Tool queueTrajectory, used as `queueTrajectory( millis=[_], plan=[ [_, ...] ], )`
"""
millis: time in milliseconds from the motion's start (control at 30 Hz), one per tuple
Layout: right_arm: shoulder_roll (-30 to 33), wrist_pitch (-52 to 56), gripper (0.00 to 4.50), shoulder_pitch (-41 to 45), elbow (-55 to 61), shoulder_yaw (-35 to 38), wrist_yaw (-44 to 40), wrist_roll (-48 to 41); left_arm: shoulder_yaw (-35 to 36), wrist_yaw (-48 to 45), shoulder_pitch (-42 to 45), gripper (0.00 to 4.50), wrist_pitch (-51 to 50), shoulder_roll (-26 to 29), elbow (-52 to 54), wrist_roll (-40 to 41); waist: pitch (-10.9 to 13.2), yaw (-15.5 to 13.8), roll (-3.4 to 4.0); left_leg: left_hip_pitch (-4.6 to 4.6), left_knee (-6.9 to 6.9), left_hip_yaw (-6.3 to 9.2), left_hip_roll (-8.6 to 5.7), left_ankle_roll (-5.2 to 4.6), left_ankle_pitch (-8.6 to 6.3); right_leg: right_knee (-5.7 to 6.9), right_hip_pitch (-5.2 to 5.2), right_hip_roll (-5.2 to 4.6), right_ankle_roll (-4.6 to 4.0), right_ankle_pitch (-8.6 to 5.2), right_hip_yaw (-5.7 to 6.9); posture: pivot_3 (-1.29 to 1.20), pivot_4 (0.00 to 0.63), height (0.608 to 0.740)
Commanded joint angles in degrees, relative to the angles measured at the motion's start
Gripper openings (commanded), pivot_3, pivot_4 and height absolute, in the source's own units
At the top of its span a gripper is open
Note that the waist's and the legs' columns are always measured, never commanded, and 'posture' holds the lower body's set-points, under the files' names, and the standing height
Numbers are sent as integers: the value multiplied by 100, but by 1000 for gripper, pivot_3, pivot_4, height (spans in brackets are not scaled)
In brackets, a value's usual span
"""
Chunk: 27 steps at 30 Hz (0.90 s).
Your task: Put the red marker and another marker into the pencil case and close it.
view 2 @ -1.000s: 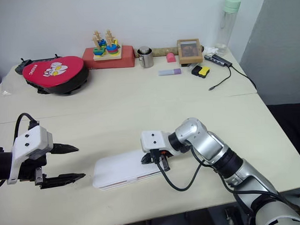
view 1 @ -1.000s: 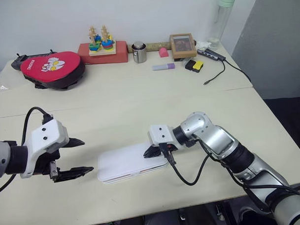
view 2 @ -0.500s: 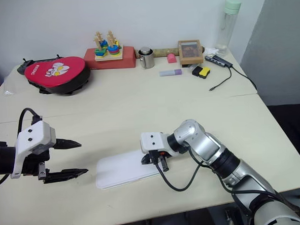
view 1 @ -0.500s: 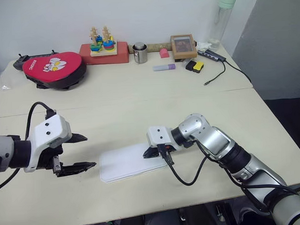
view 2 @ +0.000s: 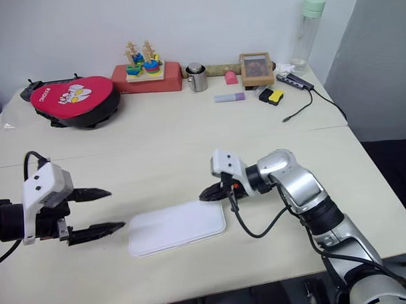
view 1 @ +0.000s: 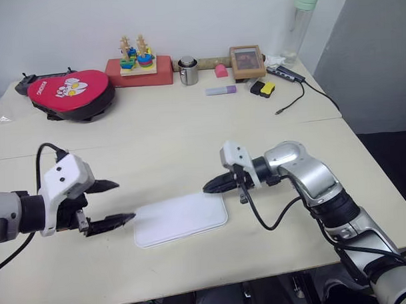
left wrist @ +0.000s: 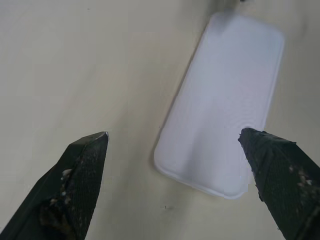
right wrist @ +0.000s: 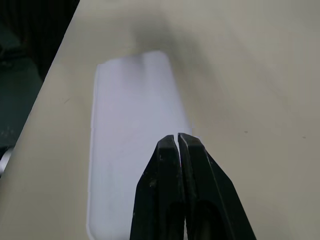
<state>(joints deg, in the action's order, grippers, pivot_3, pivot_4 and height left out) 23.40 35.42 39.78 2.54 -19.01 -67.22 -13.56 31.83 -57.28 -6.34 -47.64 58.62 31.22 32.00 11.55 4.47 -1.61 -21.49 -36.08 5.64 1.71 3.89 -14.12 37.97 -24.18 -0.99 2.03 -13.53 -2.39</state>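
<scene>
Right gripper [view 1: 208, 188] lifted off closed pencil case [view 1: 180, 219], fingers pressed together; left gripper [view 1: 119, 202] spread wide beside it.

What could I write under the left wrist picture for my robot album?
Open left gripper hovering over the closed white pencil case on the beige table.

Silver arms, white wrists, black pincers [view 1: 113, 205]
</scene>
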Motion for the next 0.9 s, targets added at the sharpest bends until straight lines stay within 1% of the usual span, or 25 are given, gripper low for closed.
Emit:
queueTrajectory(
  millis=[33, 200, 300, 333, 433, 500, 533, 667, 800, 900],
  plan=[
    [-155, 364, 70, -205, 324, 683, 633, -400, -182, 1090, 359, 4500, 208, -616, 105, -300, -3, -21, -8, 0, -1, 1, 0, 0, 0, 1, 0, 0, 0, 0, 1, 0, 150, 740],
    [-281, 531, 70, -684, 570, 1063, 1352, -498, -407, 2160, 528, 4500, -35, -1523, 314, -345, -4, -65, -9, 0, -2, -1, 0, 0, 0, 2, 1, 1, 2, 3, -3, 0, 150, 740],
    [-402, 517, 70, -1379, 741, 1285, 2116, -333, -478, 3053, 466, 4500, -18, -2314, 512, -524, -7, -104, -11, -1, -2, -1, 0, 0, 0, 0, 2, 0, 2, 3, -5, 0, 150, 740],
    [-467, 538, 70, -1675, 882, 1369, 2338, -347, -436, 3386, 473, 4500, -36, -2599, 486, -592, -12, -125, -12, -3, 0, 0, -1, 0, 0, -4, 2, 0, 2, 3, -5, 0, 150, 740],
    [-703, 390, 70, -2198, 1183, 1557, 2931, -308, -327, 3917, 417, 4500, -4, -3093, 402, -749, -14, -163, -19, -10, -3, 6, -1, 1, -1, 0, 0, -2, 2, 4, 0, 0, 150, 740],
    [-934, 331, 70, -2458, 1372, 1744, 3415, -324, -193, 4308, 331, 4500, 20, -3561, 403, -699, -14, -141, -19, -7, -6, 1, -2, 1, 0, 1, 0, -2, 3, 4, -6, 0, 150, 740],
    [-996, 322, 70, -2526, 1432, 1784, 3537, -343, -182, 4422, 291, 4500, 52, -3692, 410, -716, -14, -137, -19, -1, -6, -8, -2, 1, 0, 2, 2, -2, 6, 7, -12, 0, 150, 740],
    [-1113, 58, 70, -2717, 1469, 1853, 3855, -294, -478, 4581, -162, 4500, 472, -3859, 473, -1097, -20, -127, -28, 13, -12, -9, -3, 1, 0, 0, 14, 1, 2, 15, -15, 0, 150, 740],
    [-1070, -379, 70, -2703, 1239, 1844, 3986, -163, -500, 4704, -300, 4500, 686, -4070, 486, -1116, -23, -149, -32, 12, -14, -9, -5, 2, 1, -2, 16, 0, -9, 11, -15, 0, 150, 740],
    [-1026, -721, 70, -2797, 1055, 1855, 4068, -30, -442, 4725, -554, 4500, 706, -4283, 665, -951, -28, -143, -38, 13, -15, -14, -4, 2, 1, -7, 17, 0, -8, 12, -19, 0, 150, 740]
  ],
)
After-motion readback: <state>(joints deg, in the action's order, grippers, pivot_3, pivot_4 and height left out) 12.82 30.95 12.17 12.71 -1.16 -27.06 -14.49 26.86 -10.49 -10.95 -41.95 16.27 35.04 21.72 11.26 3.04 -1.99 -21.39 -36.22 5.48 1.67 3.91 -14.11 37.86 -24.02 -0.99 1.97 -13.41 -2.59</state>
